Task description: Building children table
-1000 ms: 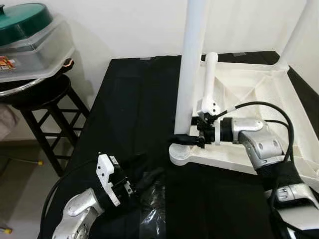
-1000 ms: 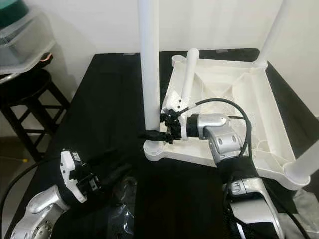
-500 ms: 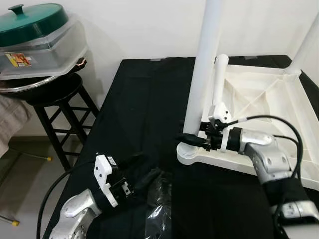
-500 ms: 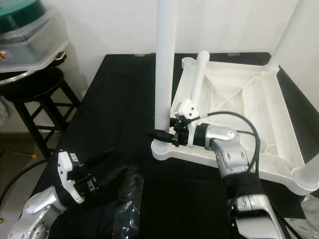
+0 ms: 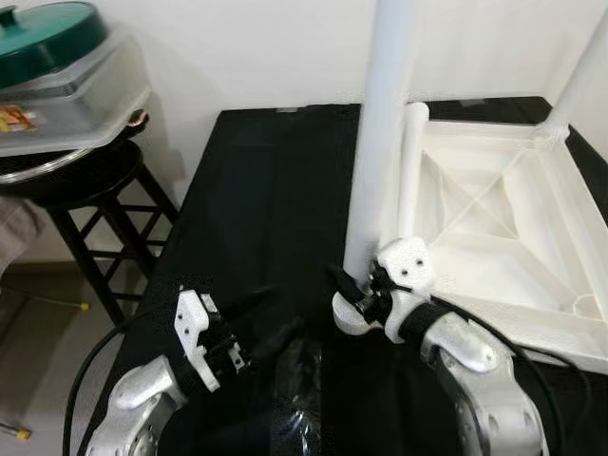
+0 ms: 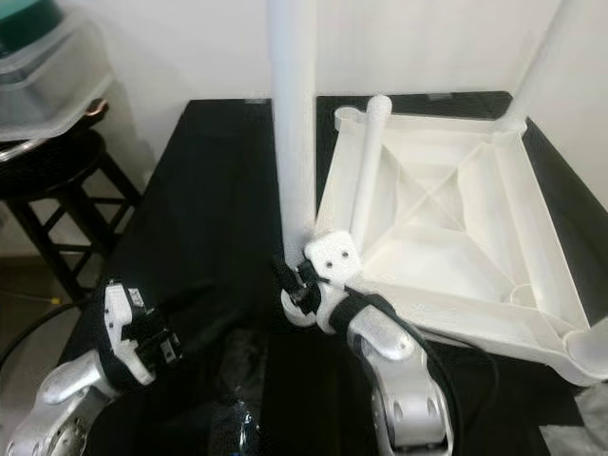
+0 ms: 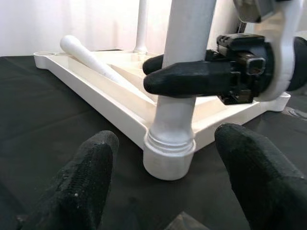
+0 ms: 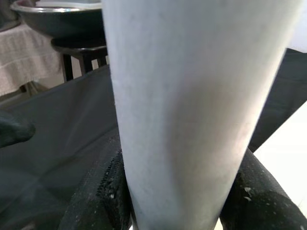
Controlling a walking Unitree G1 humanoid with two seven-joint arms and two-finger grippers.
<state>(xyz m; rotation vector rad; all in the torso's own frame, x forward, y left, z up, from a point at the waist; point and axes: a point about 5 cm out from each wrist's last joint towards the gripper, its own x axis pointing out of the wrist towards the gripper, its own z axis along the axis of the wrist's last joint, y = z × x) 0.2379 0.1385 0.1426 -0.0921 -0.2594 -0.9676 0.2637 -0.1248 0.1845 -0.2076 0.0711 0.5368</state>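
The white plastic table (image 5: 494, 218) lies upside down on a black cloth. One white leg (image 5: 385, 133) stands upright in the near left corner socket (image 7: 169, 158). My right gripper (image 5: 356, 285) is shut on this leg just above the socket, and its black fingers (image 8: 96, 196) hug both sides of the leg (image 8: 192, 96). A loose leg (image 5: 410, 171) lies slanted inside the tabletop. My left gripper (image 5: 261, 328) is open low over the cloth, pointing at the socket from a short distance. Its fingertips (image 7: 91, 177) are spread wide and hold nothing.
Another leg (image 5: 579, 66) stands in the far right corner of the table. A black stool (image 5: 85, 199) at the left carries a clear lidded container (image 5: 57, 85). A crumpled clear plastic bag (image 5: 304, 408) lies on the cloth near my left gripper.
The camera has shifted. My right wrist has swung from the leg's right side round to its near side, still gripping the base. The left gripper stays open in the same place.
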